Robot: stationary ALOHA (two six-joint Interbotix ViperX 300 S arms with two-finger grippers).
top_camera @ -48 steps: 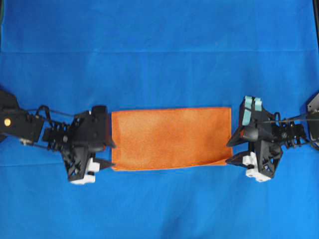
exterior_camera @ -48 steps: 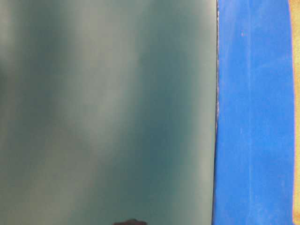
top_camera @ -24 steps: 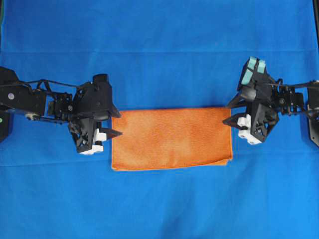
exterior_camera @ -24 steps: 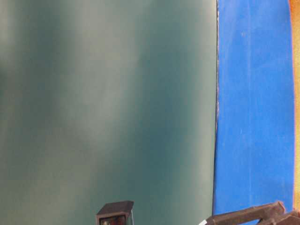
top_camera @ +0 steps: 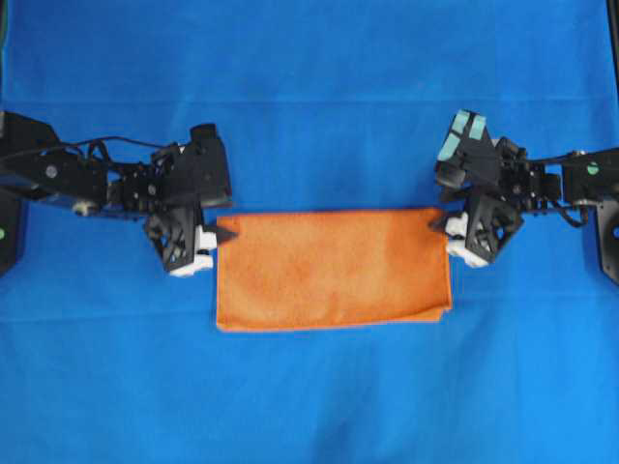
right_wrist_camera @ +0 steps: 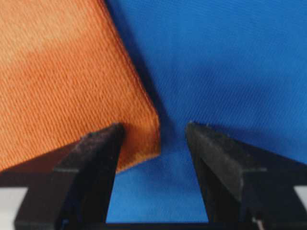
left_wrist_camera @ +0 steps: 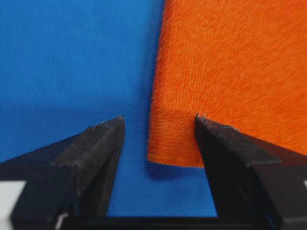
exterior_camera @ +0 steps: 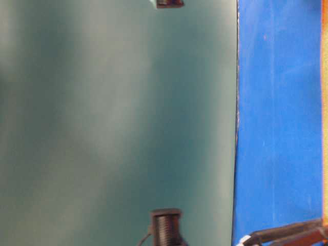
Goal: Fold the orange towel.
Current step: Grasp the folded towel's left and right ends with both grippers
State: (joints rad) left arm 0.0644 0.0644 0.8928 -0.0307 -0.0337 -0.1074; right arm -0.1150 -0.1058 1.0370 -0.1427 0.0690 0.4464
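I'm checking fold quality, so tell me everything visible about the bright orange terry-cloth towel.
The bright orange terry-cloth towel lies flat on the blue table cloth as a wide rectangle, already folded once: a lower layer peeks out at its near right corner. Its nap looks fuzzy and ribbed. Each far corner sits between an open gripper's jaws, left gripper and right gripper, ungrasped.

1 orange towel (top_camera: 334, 269) lies in the middle of the scene, folded into 1 long rectangle with 4 visible corners. 1 blue table cloth (top_camera: 309, 87) covers the bench. 2 robot arms are in view, 1 at the left and 1 at the right. Each carries 1 tool: 1 left tool (top_camera: 215, 238) at the towel's far left corner and 1 right tool (top_camera: 442, 224) at its far right corner. Each tool has 2 black fingers (left_wrist_camera: 98, 143), so 4 fingers in all, both pairs parted.
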